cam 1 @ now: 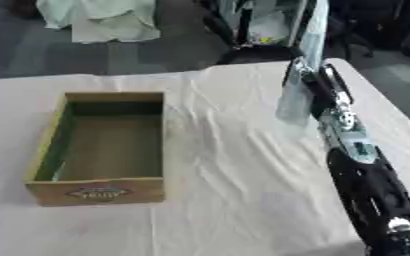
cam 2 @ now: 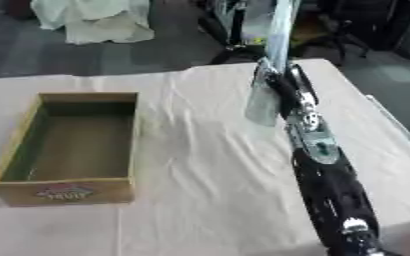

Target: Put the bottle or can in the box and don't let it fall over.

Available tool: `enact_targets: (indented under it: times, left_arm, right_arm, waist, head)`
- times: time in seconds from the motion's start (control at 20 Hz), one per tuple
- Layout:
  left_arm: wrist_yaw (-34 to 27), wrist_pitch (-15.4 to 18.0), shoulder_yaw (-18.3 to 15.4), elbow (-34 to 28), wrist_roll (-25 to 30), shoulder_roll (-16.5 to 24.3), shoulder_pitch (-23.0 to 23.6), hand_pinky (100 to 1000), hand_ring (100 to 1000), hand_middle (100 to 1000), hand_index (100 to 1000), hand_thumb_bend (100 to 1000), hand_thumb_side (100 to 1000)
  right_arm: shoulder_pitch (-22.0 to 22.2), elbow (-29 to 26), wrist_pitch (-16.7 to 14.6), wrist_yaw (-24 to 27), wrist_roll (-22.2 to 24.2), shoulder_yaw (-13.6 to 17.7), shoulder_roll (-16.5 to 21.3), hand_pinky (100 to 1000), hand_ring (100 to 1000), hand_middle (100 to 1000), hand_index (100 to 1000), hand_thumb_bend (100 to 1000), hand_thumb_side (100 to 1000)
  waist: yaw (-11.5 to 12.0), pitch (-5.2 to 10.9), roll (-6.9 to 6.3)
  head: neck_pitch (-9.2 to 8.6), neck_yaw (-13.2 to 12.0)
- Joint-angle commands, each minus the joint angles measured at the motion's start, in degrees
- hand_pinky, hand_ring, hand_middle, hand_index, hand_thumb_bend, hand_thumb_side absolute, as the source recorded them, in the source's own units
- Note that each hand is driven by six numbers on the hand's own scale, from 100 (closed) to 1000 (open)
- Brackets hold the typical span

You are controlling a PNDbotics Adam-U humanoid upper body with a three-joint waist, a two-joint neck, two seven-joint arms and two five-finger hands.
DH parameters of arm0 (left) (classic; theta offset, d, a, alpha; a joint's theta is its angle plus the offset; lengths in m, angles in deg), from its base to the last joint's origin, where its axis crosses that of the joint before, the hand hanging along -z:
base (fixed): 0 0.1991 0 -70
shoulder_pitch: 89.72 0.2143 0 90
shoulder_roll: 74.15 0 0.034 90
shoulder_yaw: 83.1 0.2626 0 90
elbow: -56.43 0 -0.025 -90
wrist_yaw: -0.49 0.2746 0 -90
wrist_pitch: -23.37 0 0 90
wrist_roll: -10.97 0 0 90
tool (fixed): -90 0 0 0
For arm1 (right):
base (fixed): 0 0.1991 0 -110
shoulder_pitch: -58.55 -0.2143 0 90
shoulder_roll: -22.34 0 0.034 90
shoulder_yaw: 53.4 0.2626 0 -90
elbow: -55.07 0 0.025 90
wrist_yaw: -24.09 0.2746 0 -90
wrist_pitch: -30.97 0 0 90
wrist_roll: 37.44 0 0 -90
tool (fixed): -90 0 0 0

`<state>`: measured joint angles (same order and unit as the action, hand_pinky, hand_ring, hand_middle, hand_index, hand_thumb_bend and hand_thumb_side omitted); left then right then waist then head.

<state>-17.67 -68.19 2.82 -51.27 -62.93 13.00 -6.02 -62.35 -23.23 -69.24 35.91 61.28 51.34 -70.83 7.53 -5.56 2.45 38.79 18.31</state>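
**One bottle held above the counter, one box standing apart**

Left eye view: one wooden box (cam 1: pixel 99 150) sits on the left part of the counter (cam 1: pixel 235 165), which is covered by a pale, wrinkled cloth. The box is open at the top, with nothing visible inside and a label on its near wall. One arm, the right one, reaches in from the lower right corner and runs up across the cloth. Its right hand (cam 1: pixel 318 87) is closed around one tall, pale, clear-looking bottle (cam 1: pixel 298 95), which stands upright with its lower end above the cloth, well apart from the box and to its right.

Right eye view: the same single box, bottle and arm show, shifted a little leftward. The bottle's top runs past the counter's far edge against the dark floor beyond. A pale cloth heap (cam 2: pixel 95 20) lies on that floor, upper left.
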Motion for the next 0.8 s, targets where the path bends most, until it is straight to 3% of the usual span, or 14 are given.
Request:
enact_targets:
  times: [0.05,0.4,0.6,0.8]
  left_arm:
    - [-0.5,-0.2,0.0,-0.6,0.1,0.6,-0.8,1000,1000,1000,769,102,816]
    - [-0.8,-0.5,0.1,-0.6,0.2,0.2,-1.3,1000,1000,1000,768,104,815]
    - [-1.1,-0.7,0.3,-0.6,0.3,-0.1,-1.8,1000,1000,1000,768,107,815]
    - [-1.5,-1.0,0.4,-0.5,0.3,-0.5,-2.4,1000,1000,1000,768,111,813]
  right_arm:
    - [-4.0,-2.4,0.8,-2.3,-0.2,-1.4,-1.2,127,156,134,157,100,470]
    - [-11.2,-5.3,1.1,-7.4,-1.5,-3.9,-11.6,126,153,127,156,100,470]
    - [-14.5,-6.3,0.7,-14.0,-1.7,-5.1,-17.5,132,158,126,157,100,470]
    - [-16.4,-7.0,-1.7,-20.3,-2.6,-6.1,-23.6,143,167,129,159,100,470]
  waist:
    - [0.2,0.92,-0.09]
    - [0.9,0.77,-0.18]
    - [1.4,0.67,-0.25]
    - [2.0,0.56,-0.42]
  head:
    - [0.29,0.0]
    - [0.0,0.5]
    - [0.09,0.7]
    - [0.04,1.1]
